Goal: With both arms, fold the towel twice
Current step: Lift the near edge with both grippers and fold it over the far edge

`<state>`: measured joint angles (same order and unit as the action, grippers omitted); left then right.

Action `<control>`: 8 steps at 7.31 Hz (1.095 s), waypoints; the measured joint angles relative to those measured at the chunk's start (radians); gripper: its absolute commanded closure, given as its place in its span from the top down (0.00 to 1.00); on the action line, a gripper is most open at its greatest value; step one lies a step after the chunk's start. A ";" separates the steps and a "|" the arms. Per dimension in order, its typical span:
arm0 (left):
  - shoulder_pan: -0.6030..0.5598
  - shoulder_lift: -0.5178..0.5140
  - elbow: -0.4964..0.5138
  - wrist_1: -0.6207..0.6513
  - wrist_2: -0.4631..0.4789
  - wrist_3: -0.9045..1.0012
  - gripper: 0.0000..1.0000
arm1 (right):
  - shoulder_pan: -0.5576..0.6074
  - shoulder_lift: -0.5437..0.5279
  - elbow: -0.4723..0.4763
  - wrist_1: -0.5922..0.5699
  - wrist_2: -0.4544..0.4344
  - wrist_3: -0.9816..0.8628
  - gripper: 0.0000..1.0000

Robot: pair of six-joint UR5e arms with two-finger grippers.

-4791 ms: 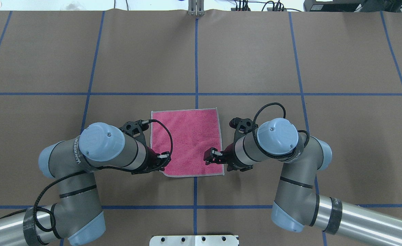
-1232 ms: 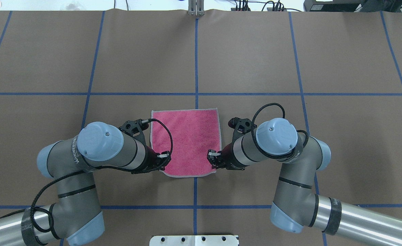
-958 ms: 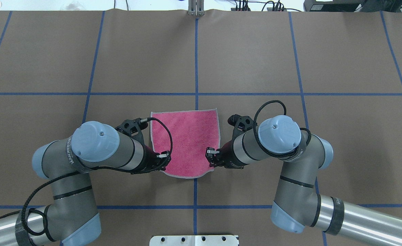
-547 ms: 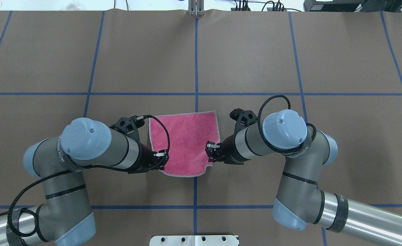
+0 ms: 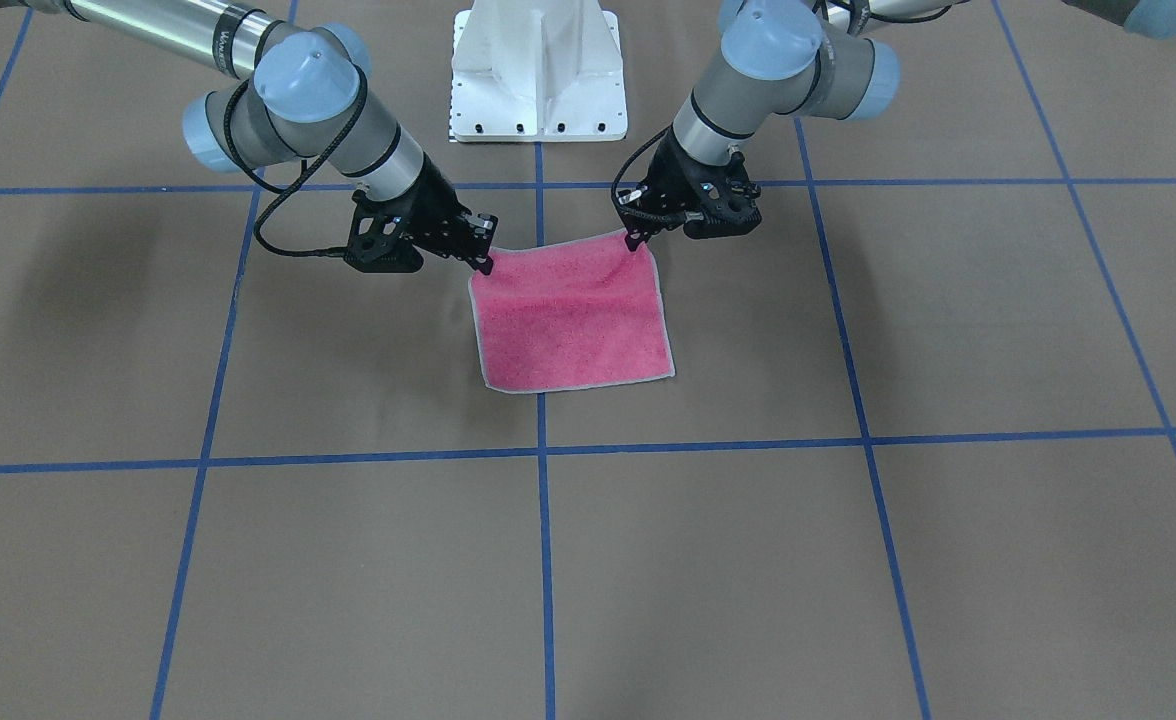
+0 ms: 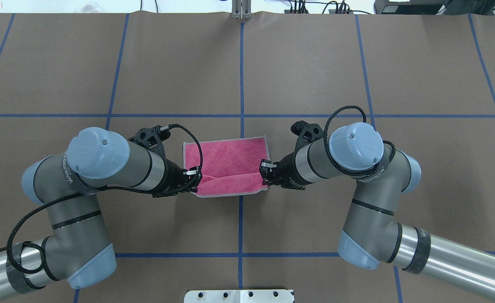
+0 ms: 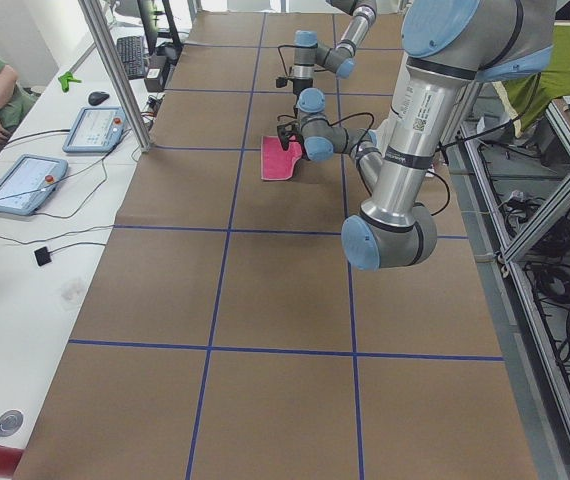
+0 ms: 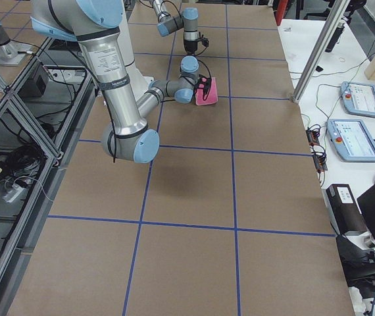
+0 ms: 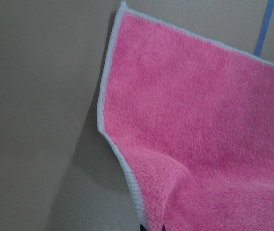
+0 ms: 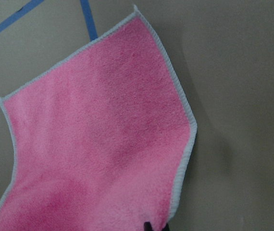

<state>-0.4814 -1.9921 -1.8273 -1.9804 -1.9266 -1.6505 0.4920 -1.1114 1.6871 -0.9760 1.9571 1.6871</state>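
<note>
Now, front view: towel (image 5: 573, 320) lies pink face up on the table (image 5: 848, 550); left hand (image 5: 636, 240) and right hand (image 5: 485, 263) are each clenched on one robot-side corner, and those corners are raised while the far edge lies flat
Front view, writing: pale lettering runs along the right arm (image 5: 278, 90) by its blue cap, too small to read
Overhead view: the held edge is on the robot's side and the free edge lies straight ahead of both hands, away from the robot; the towel's long axis now runs left to right, so I judge the carry must go forward, over the free edge; neither hand is nearer, each is at its own corner
Overhead view, writing: lettering on the left arm (image 6: 104, 168) sleeve, not legible for sure
Left side view: towel shows as a small pink patch between the hands; grip cannot be judged from here
Right side view: much the same, a pink patch beside the far wrists; no grip reading
Left wrist view: pink pile slopes from the pinched corner down to the table, pale edging clear; only black fingertips show at the bottom edge
Right wrist view: mirror of that, corner pinched at the bottom edge; no tag or print on the towel
</note>
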 measured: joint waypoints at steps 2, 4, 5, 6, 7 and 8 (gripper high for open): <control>-0.019 -0.013 0.040 -0.005 0.000 0.002 0.00 | 0.020 0.044 -0.048 0.000 -0.002 -0.001 0.00; -0.034 -0.029 0.109 -0.050 0.000 0.003 0.00 | 0.027 0.071 -0.073 0.001 -0.017 -0.001 0.00; -0.042 -0.036 0.131 -0.067 0.000 0.002 0.00 | 0.028 0.082 -0.087 0.001 -0.028 -0.001 0.00; -0.050 -0.042 0.144 -0.074 0.000 0.002 0.00 | 0.031 0.095 -0.105 0.002 -0.037 -0.002 0.00; -0.058 -0.046 0.152 -0.077 0.000 0.002 0.00 | 0.037 0.111 -0.129 0.002 -0.042 -0.003 0.00; -0.065 -0.049 0.157 -0.079 0.000 0.002 0.00 | 0.046 0.127 -0.153 0.002 -0.044 -0.004 0.00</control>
<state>-0.5463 -2.0411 -1.6702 -2.0592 -1.9267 -1.6490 0.5384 -0.9848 1.5341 -0.9741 1.9126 1.6836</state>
